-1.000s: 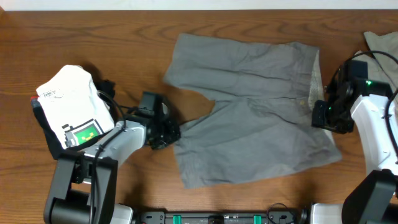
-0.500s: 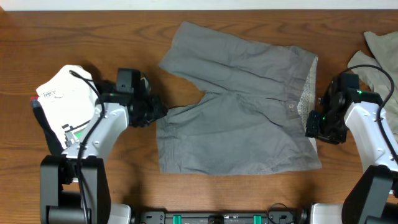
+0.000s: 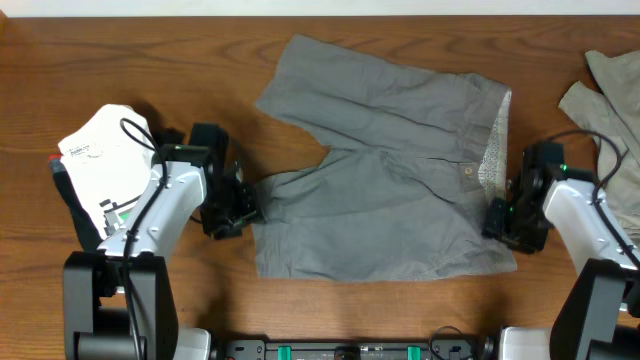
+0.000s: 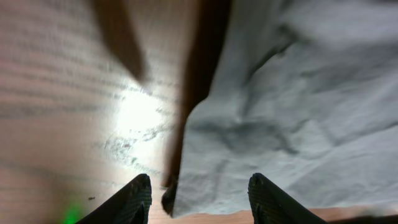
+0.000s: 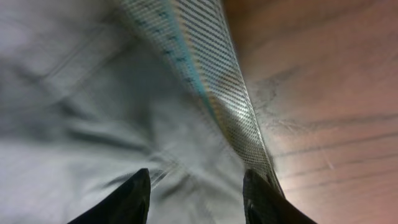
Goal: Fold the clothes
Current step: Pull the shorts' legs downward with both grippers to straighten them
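Overhead: plain grey cotton shorts [image 3: 390, 190] lie flat; L gripper [image 3: 244, 206] at leg hem, R gripper [image 3: 497, 217] at waistband, both jaws wide apart, empty.

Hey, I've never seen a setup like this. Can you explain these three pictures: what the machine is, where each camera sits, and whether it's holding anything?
These are two robot arms at a wooden table, each ending in a two-finger gripper. The wide picture looks straight down from above the table. The other two come from small cameras on the wrists, so the dark shapes at the bottom are each gripper's own fingers. A pair of grey shorts lies spread on the table; another garment sits beyond the right arm, at the picture's edge. The left gripper is at a leg hem, the right gripper over the waistband. Both look open, holding nothing.
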Controlling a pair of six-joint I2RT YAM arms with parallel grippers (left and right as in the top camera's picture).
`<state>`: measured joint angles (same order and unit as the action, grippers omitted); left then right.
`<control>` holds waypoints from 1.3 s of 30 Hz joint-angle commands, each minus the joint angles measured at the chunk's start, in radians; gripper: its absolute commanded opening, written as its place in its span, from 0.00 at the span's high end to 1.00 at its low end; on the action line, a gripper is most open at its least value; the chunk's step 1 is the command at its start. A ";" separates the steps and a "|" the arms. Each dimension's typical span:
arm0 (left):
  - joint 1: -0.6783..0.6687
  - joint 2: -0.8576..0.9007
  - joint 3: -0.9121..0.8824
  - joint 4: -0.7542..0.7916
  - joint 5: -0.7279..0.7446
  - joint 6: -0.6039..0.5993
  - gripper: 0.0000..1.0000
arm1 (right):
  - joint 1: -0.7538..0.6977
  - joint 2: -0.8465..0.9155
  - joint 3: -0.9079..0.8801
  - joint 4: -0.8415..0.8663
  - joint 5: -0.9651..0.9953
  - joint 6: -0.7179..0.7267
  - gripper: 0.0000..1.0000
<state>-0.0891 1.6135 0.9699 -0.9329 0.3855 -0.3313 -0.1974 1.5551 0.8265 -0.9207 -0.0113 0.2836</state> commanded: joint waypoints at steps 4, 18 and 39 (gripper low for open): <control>-0.037 -0.012 -0.097 0.015 0.006 0.024 0.47 | -0.047 0.005 -0.102 0.051 0.026 0.080 0.52; -0.079 -0.012 -0.175 0.084 0.077 0.021 0.46 | -0.107 0.005 -0.109 0.043 0.075 0.082 0.52; 0.000 -0.011 -0.180 0.463 -0.039 -0.047 0.93 | -0.100 0.005 -0.109 0.165 0.006 0.075 0.62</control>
<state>-0.1223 1.6131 0.7910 -0.4770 0.3790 -0.3668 -0.2916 1.5513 0.7307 -0.8024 -0.0105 0.3485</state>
